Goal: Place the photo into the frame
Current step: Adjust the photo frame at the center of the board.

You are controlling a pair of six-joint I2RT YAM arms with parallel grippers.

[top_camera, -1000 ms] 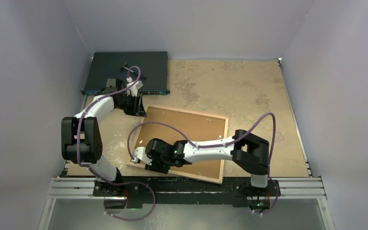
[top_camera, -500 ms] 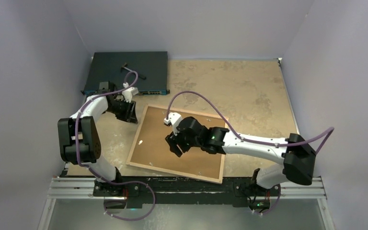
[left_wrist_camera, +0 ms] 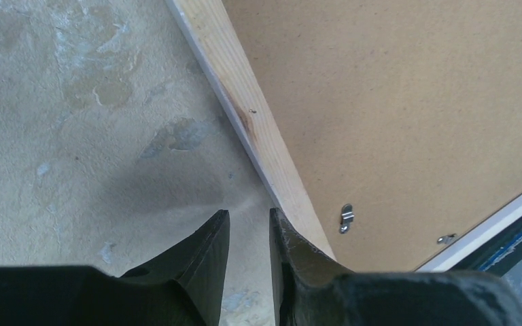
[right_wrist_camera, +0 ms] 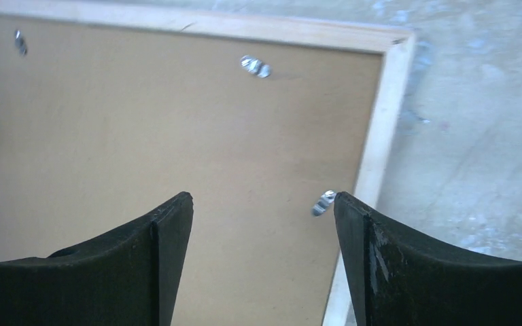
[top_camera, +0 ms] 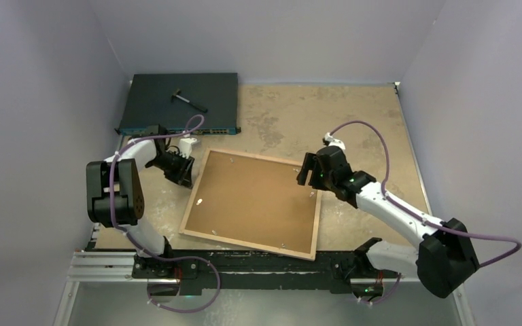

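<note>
Wood-backed rectangular frame (top_camera: pixel 251 204) lies face-down near the counter's near edge; right gripper (top_camera: pixel 305 172), jaws apart, has swung from its near-left corner to its far-right clips; left gripper (left_wrist_camera: pixel 248 234), nearly together, waits beside it.

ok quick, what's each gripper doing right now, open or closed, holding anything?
Left gripper: nearly closed, holding nothing, beside the frame edge.
Right gripper: open, empty, above the frame's back.

A dark flat network switch (top_camera: pixel 177 102) is seen lying at about ten o'clock on the mottled tan table (top_camera: pixel 353 122), with a small dark hammer-like tool (top_camera: pixel 189 100) resting on its top, and pale walls (top_camera: pixel 265 34) are seen enclosing the table on three sides.
</note>
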